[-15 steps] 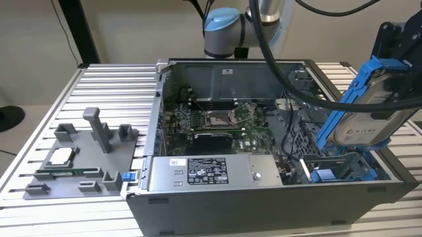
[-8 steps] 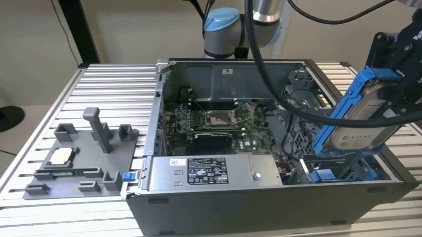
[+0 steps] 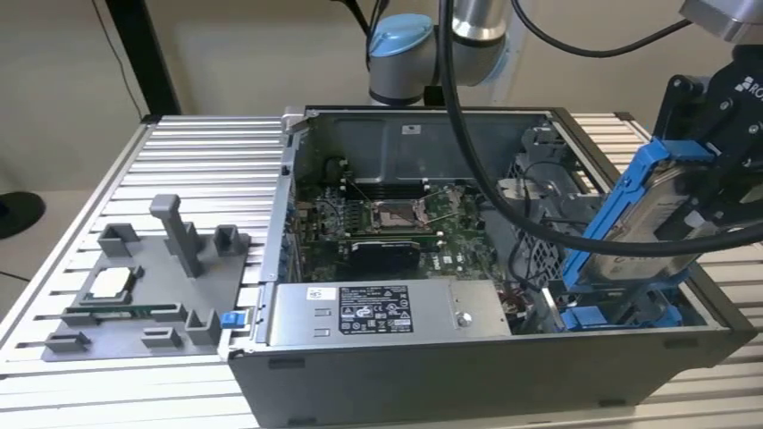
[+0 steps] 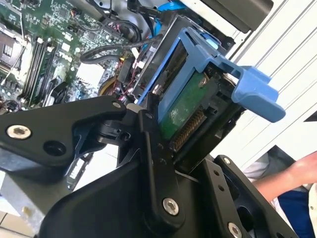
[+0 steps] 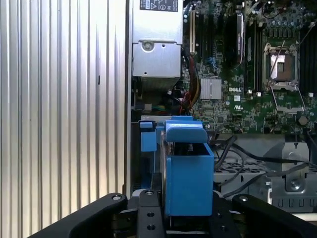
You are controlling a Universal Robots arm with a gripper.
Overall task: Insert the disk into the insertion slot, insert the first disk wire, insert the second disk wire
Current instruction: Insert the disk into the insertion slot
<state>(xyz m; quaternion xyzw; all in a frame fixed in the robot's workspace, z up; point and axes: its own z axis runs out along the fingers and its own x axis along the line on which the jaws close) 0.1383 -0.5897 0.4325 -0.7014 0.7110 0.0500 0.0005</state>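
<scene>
The gripper (image 3: pixel 713 201) is closed on the disk (image 3: pixel 653 207), its black fingers (image 5: pixel 148 214) pressing on the two sides of the blue frame, as both wrist views show. In the exterior view the disk hangs at the right edge of the frame, tilted, with its lower end just above the insertion slot (image 3: pixel 599 316), whose blue rails sit in the lower right corner of the open computer case (image 3: pixel 477 380). The disk is not yet between the rails, so I judge that the step in hand is the first one, the insertion of the disk. To do it well, the tilt should be taken out so that the blue frame stands parallel to the rails, and the lower edge should meet both rails together, not one before the other. The descent should be slow and straight, because a skewed frame would probably jam against the grey metal. The thick black cable (image 3: pixel 501 201) of the arm passes in front of the disk and near the slot, and it could catch on the case wall. The loose wires beside the motherboard (image 3: pixel 394 223) should also stay out of the bay.
</scene>
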